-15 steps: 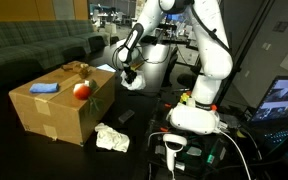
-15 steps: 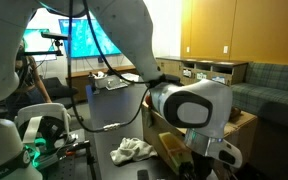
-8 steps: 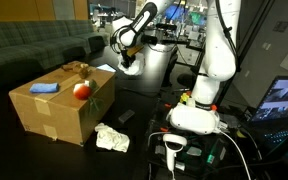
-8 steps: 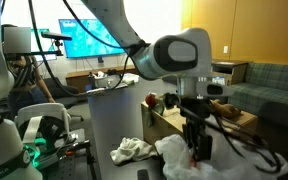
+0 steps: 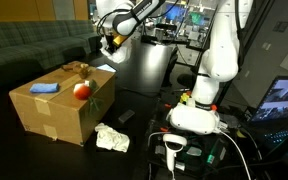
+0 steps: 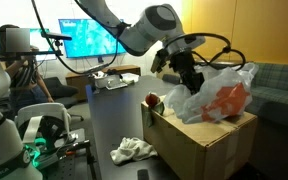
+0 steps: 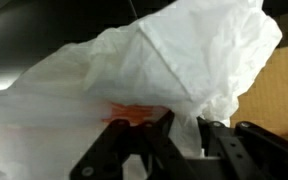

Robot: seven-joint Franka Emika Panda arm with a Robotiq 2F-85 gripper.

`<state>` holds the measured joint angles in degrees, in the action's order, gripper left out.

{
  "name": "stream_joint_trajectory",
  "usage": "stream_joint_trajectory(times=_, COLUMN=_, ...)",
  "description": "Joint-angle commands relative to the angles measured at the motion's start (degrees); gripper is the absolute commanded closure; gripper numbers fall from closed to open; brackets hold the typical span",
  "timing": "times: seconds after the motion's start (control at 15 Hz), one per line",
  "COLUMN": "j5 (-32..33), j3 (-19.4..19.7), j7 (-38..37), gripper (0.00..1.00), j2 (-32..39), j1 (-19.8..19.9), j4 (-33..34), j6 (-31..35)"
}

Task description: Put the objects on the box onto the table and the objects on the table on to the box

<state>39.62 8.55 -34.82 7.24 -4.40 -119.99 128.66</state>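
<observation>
Box [image 5: 59, 112]: apple [image 5: 81, 90] and blue item [image 5: 44, 88] carried on top; white bag [image 6: 219, 95] pinched by jaws above; cloth [image 5: 111, 138] laid on counter [image 5: 144, 105] alongside.

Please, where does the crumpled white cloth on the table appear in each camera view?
In an exterior view: crumpled white cloth low centre, right of the box.
In an exterior view: low, left of centre, left of the box.
Wrist view: not in it; a white bag fills the picture.
Shared landmark: the box.
</observation>
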Motion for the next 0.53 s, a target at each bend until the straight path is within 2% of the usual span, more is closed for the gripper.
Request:
stream_joint_trajectory(times=0.0, j5=4.72, j3=-4.33, j7=-2.28, gripper=0.98, j2=1.50, j1=-1.24, j4=5.22, j6=-1.40)
stream_joint_trajectory(times=0.47, j5=11.50, j3=-9.32, j7=-0.17, gripper=0.98, j2=7.95, j1=-4.43, j4=16.00, j6=-0.11)
